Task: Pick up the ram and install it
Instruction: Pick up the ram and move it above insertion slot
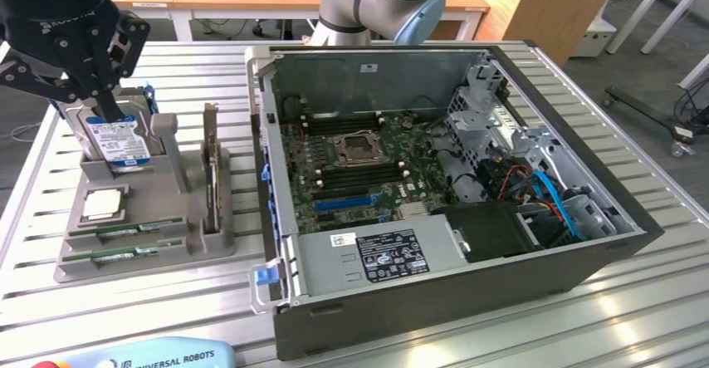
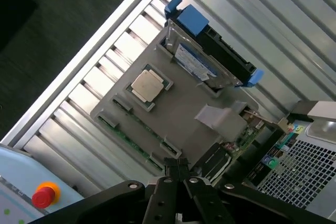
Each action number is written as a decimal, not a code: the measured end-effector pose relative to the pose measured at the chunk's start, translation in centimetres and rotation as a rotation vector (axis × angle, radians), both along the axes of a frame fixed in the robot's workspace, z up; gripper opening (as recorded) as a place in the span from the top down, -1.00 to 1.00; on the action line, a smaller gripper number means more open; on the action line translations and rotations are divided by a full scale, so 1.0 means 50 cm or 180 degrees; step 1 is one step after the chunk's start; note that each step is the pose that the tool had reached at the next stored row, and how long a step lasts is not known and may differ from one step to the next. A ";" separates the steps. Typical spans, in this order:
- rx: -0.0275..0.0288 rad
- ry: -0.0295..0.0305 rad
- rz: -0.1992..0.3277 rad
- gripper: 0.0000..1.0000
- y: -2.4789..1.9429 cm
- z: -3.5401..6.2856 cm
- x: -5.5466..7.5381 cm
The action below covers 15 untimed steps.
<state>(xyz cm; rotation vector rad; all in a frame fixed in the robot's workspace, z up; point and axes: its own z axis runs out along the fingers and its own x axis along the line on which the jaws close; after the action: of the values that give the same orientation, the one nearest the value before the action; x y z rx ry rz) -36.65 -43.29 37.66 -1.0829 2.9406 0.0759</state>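
- One slatted metal tabletop under everything.
- Open case lying on it toward the exterior view's right, with the board exposed inside.
- Grey holder just beside the case, on the exterior view's left, loaded with spare parts.
- End effector hanging over the holder's drive end, fingers pressed together with nothing between them, clear of every part.
- Dark card standing on edge in the holder, between the drive and the case.
- Silver drive upright in the rear pocket, directly below the end effector in the exterior view.
- Two sticks of ram set side by side in parallel slots at the holder's front end, well apart from the end effector and not yet in the case.
- Probably very light and stiff along its length, but thin enough to crack or flex if twisted.
- Smooth flat faces, so likely to slip under a loose pinch. Chips and label stand proud and look easy to scrape.
- Best taken across the two flat faces near the middle of the exposed long edge, with a gentle squeeze.
- Contact edge apparently down in the slot, so better left untouched. Should be lifted straight to avoid binding.
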 end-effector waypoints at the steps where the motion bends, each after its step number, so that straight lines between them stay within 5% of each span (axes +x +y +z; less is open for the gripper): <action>1: 0.0000 0.0000 0.0039 0.80 0.0000 0.000 0.000; 6: 0.0000 0.0000 0.0231 0.80 0.0000 0.000 0.000; 9: 0.0000 0.0000 0.0640 0.80 0.0000 0.000 0.000; 15: 0.0000 0.0000 0.0893 0.80 0.0000 0.000 0.000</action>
<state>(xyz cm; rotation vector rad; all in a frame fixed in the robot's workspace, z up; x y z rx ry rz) -36.65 -43.29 37.65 -1.4868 2.7662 0.0767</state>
